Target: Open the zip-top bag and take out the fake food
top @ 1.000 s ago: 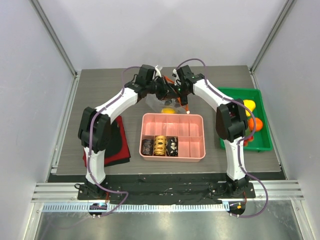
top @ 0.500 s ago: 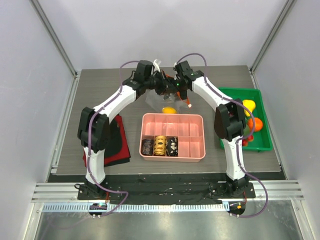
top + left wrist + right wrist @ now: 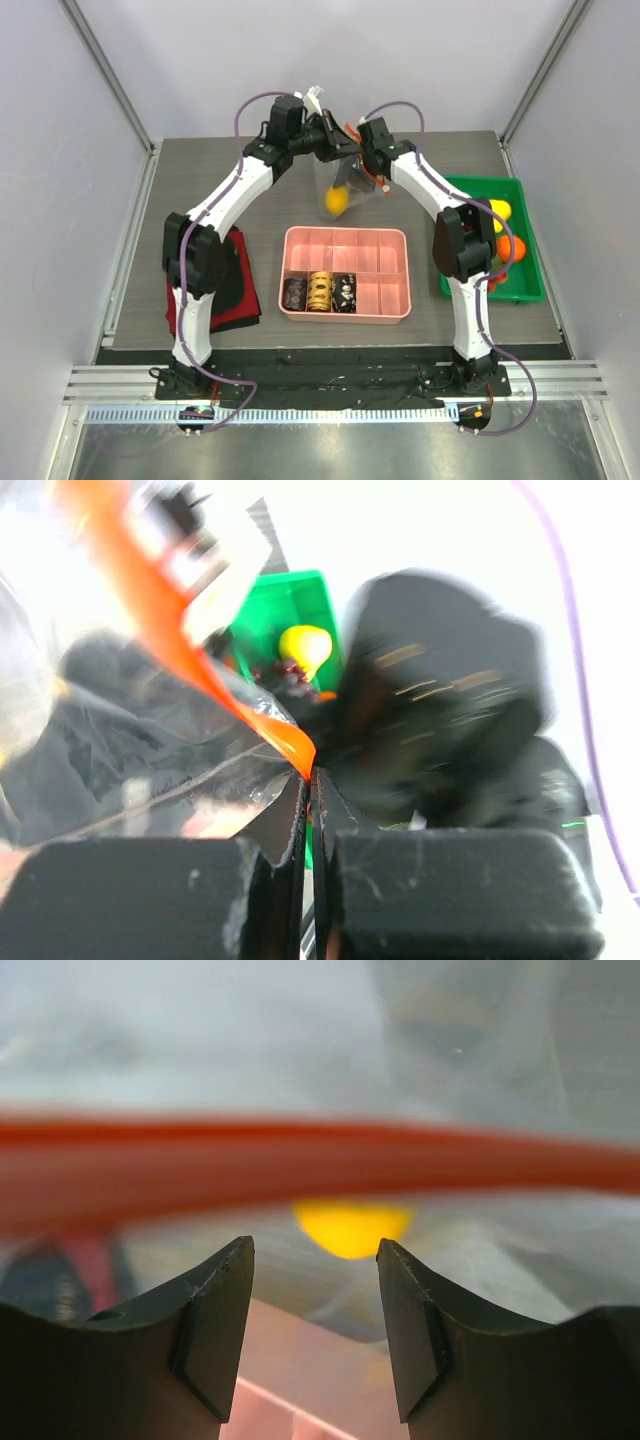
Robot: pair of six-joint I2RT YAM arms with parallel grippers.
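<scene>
The clear zip-top bag (image 3: pixel 330 178) hangs in the air above the far table, with a yellow fake fruit (image 3: pixel 336 201) in its bottom. My left gripper (image 3: pixel 333 148) is shut on the bag's top edge by the red-orange zip strip (image 3: pixel 170 630); in the left wrist view the left gripper (image 3: pixel 310 780) has its jaws pressed together on the plastic (image 3: pixel 130 750). My right gripper (image 3: pixel 363 170) is close beside the bag. In the right wrist view the right gripper (image 3: pixel 315 1250) is open, with the zip strip (image 3: pixel 320 1165) just beyond its tips and the yellow fruit (image 3: pixel 350 1225) behind it.
A pink divided tray (image 3: pixel 347 232) lies in front of the bag with three dark and gold cylinders (image 3: pixel 319 292) in its front row. A green tray (image 3: pixel 480 181) at the right holds yellow and orange fruits (image 3: pixel 509 247). A red and black cloth (image 3: pixel 238 285) lies at the left.
Both grippers have risen and moved toward the far side. The bag has come up off the table and now hangs upright, and the yellow fruit has slid to its bottom.
</scene>
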